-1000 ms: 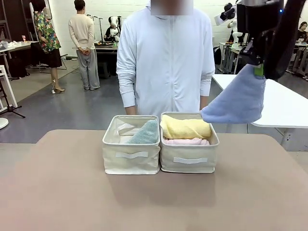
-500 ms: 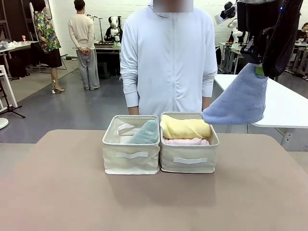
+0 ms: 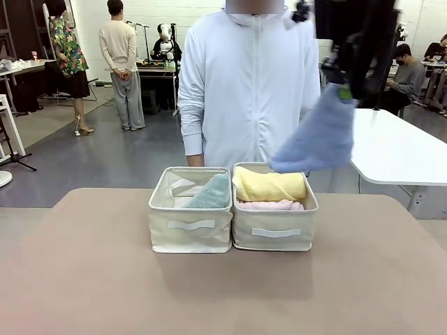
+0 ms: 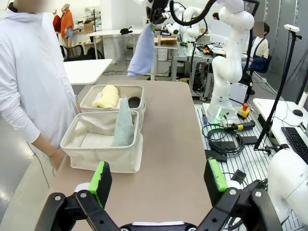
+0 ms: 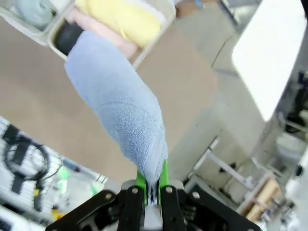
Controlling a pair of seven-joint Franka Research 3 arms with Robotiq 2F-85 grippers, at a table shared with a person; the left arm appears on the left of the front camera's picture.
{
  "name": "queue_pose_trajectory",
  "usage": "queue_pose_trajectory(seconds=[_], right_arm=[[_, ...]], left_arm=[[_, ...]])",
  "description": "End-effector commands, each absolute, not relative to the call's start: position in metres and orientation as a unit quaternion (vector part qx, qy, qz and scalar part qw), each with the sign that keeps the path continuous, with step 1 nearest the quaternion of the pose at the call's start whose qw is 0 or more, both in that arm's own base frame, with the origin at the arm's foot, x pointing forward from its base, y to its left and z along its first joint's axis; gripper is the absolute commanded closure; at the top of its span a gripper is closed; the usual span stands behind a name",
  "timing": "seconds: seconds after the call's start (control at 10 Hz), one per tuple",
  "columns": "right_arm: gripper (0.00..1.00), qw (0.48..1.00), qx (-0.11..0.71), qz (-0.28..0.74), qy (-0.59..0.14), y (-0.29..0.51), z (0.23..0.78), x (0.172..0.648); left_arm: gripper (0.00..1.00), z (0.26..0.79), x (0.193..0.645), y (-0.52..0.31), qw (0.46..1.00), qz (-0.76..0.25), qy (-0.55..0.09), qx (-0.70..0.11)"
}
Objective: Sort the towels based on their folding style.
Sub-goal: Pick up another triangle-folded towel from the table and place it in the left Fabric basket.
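Light-blue cone towel (image 3: 311,139) held in the air by the right gripper (image 3: 343,89).
The gripper's pads were pinched on the narrow tip of the towel, which hung high over the right fabric bin (image 3: 274,236), well clear of it. In that bin lay the yellow rolled towel (image 3: 269,186) on the pink one (image 3: 269,205); the sage-green cone towel (image 3: 209,193) stood in the left bin (image 3: 190,234). The left gripper (image 4: 158,175) was spread wide and empty above the table (image 3: 223,293).

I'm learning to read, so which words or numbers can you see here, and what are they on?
None can be read.
The white strip on the left bin is blank; so is the one on the right bin.
The light-blue towel held by the right pincer bears no print.
Anything on the far desks is too blurred to tell.
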State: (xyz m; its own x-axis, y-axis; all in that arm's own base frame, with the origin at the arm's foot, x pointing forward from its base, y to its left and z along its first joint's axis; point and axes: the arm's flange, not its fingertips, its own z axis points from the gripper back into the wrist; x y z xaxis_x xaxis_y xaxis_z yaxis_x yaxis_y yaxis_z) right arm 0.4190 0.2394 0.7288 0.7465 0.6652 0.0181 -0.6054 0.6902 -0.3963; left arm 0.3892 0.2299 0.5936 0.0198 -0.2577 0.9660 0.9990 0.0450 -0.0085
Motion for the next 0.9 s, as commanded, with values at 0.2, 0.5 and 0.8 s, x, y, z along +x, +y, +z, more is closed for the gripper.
queue_pose_trajectory(seconds=[0.2, 0.5, 0.8], right_arm=[[0.89, 0.883, -0.19, 0.414, -0.115, 0.316, 0.783, 0.497], [0.89, 0.85, -0.136, 0.492, -0.131, 0.361, 0.772, 0.55], [0.89, 0.843, -0.092, 0.512, -0.136, 0.397, 0.753, 0.579]], left_arm=[[0.0, 0.594, 0.387, 0.23, 0.568, -0.547, -0.448, -0.421], [0.0, 0.594, 0.387, 0.23, 0.568, -0.547, -0.448, -0.421], [0.0, 0.594, 0.387, 0.23, 0.568, -0.547, -0.448, -0.421]])
